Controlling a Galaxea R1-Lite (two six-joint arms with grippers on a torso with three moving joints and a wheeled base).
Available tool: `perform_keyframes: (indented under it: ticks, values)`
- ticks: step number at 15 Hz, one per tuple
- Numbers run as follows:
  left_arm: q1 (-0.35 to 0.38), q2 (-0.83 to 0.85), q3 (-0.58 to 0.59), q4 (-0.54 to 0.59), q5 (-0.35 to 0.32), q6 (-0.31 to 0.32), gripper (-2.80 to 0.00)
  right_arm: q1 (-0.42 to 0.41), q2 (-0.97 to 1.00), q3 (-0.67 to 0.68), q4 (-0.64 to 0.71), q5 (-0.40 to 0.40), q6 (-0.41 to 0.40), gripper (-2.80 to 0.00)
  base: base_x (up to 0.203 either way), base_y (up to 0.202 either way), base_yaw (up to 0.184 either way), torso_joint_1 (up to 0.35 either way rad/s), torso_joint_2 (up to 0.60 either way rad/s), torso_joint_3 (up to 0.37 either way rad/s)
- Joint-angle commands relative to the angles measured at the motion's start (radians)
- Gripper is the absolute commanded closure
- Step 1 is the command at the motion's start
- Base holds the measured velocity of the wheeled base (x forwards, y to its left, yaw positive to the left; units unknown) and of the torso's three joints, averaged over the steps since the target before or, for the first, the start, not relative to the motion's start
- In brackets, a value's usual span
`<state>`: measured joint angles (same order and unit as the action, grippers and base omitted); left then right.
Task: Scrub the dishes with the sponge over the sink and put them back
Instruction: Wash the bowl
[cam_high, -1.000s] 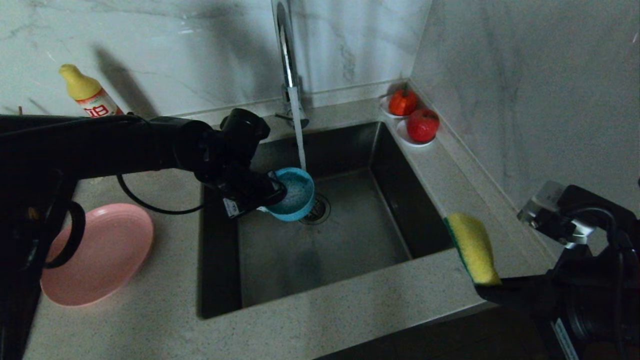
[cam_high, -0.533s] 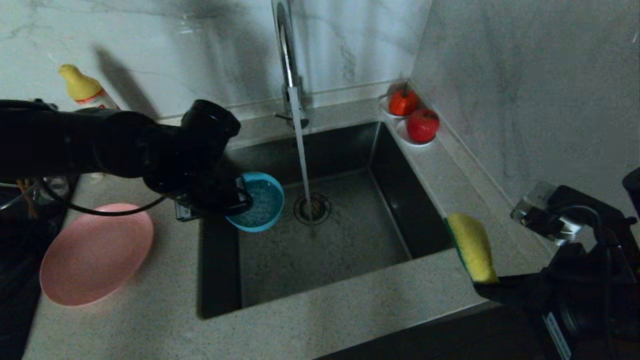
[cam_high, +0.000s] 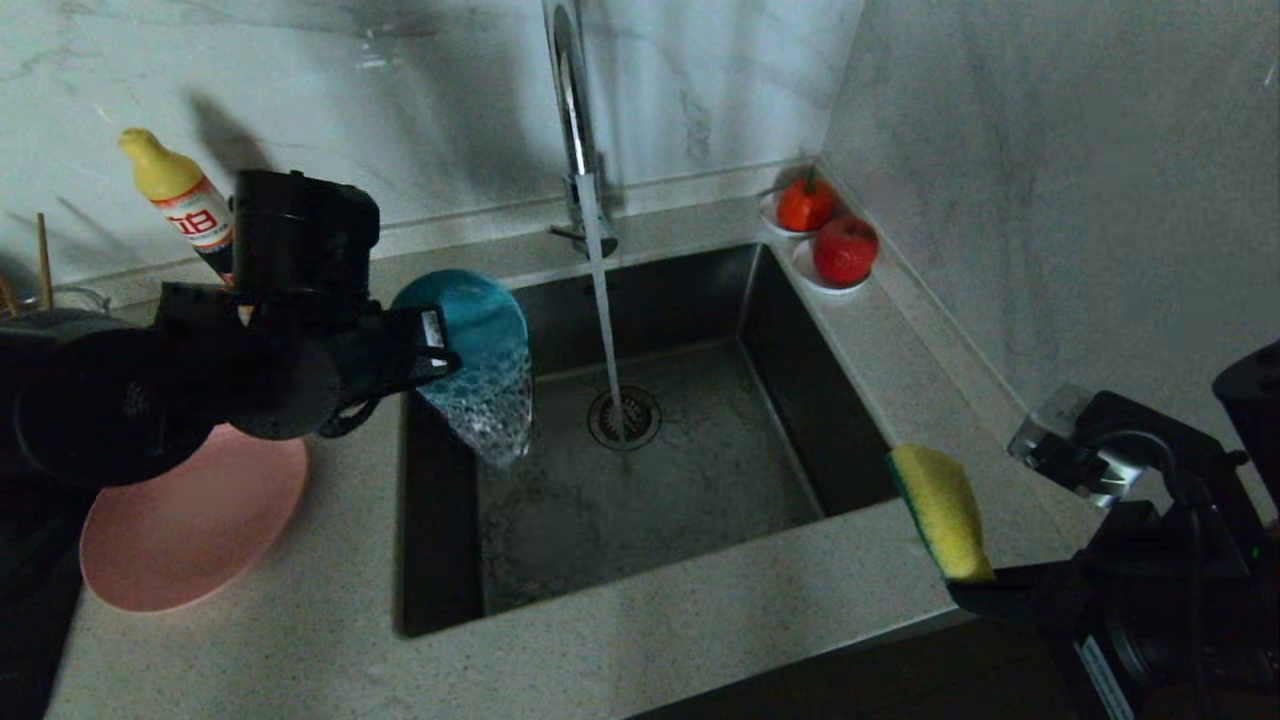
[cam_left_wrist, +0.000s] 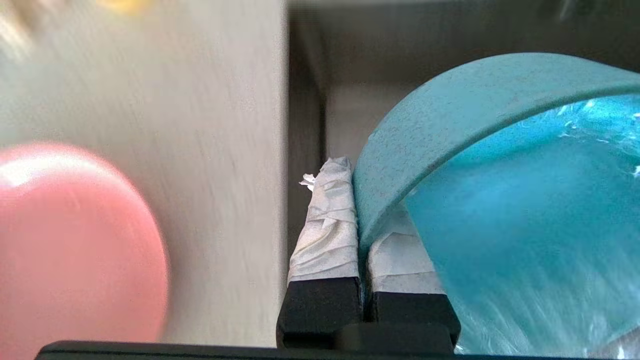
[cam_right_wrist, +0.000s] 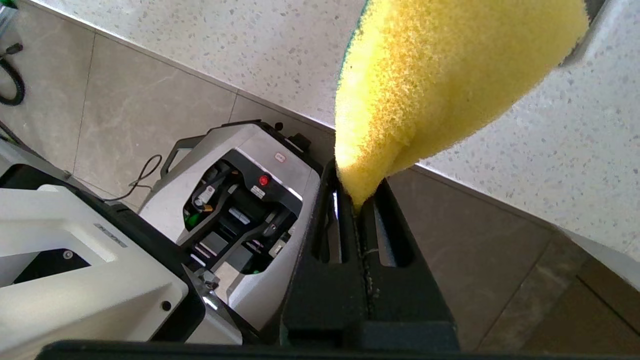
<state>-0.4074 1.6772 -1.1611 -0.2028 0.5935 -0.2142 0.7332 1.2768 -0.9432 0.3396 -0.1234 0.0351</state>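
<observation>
Gripping: the left gripper (cam_left_wrist: 361, 220) pinches the rim of the teal bowl (cam_high: 470, 345), one taped finger (cam_left_wrist: 327, 225) outside the wall and one inside.
Bowl: tilted on its side above the sink's left edge, foamy water spilling from its lower lip into the basin.
Sink (cam_high: 640, 500): dark square basin; the tap (cam_high: 572, 110) runs a thin stream onto the drain (cam_high: 622, 418), just beside the bowl and not touching it.
Plate: the pink plate (cam_high: 190, 530) lies flat on the counter (cam_high: 300, 650) left of the sink, partly under the left arm, near the basin's left rim.
Sponge: the yellow sponge (cam_high: 940, 510) sticks up from the right gripper (cam_right_wrist: 357, 207), whose jaws are squeezed tight on its lower end, at the counter's front right corner.
Room: the right half of the basin is open water and steel.
Back edge: a yellow-capped bottle (cam_high: 180, 195) stands by the wall; two red fruits (cam_high: 828, 232) sit in the far right corner.
</observation>
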Motion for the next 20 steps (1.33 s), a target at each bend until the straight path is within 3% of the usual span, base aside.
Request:
perform_keyframes:
  ticks: [1,12,20]
  values:
    - [-0.005,-0.020,0.062,-0.222,0.018,0.084,0.00,-0.003,0.005,0.001,0.003,-0.001,0.000,0.00,0.000,0.000,0.000,0.000,0.00,0.000]
    - [-0.022,0.055,0.133,-0.813,0.009,0.393,0.00,-0.003,0.001,-0.009,0.003,0.002,0.000,0.00,0.000,0.000,0.000,0.000,0.00,0.000]
    - [-0.050,-0.003,0.110,-0.981,-0.039,0.405,0.00,-0.003,0.019,-0.017,0.001,0.002,-0.001,0.00,0.000,0.000,0.000,0.000,0.00,0.000]
